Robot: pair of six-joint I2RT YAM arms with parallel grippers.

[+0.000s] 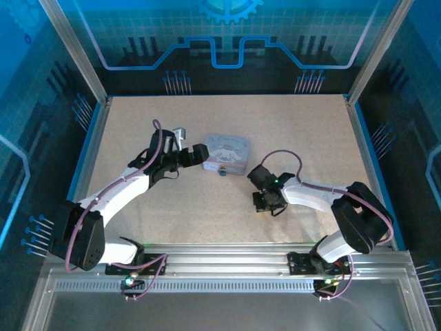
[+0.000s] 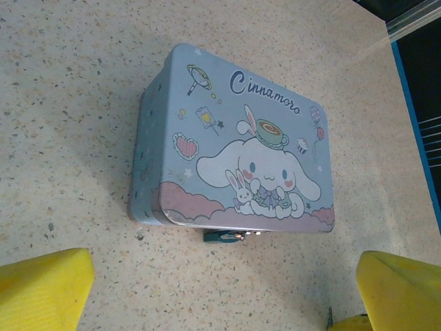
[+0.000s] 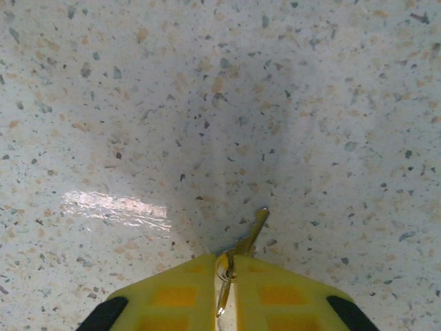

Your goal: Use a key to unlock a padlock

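A tiny dark teal padlock (image 2: 222, 236) hangs at the near edge of a pale blue cartoon tin (image 2: 241, 145), also seen as a speck (image 1: 223, 172) in the top view. My left gripper (image 1: 200, 153) hovers open just left of the tin, its yellow fingers (image 2: 41, 286) spread wide with nothing between them. My right gripper (image 3: 231, 276) is low over the table, closing on the small brass-toned key (image 3: 252, 231), whose blade pokes out past the fingertips above the speckled surface. In the top view the right gripper (image 1: 263, 201) sits right of and nearer than the padlock.
The speckled table (image 1: 303, 138) is walled by metal posts and blue panels. A metal rail (image 1: 227, 265) with both arm bases runs along the near edge. A small grey metal part (image 1: 180, 134) sits on the left arm.
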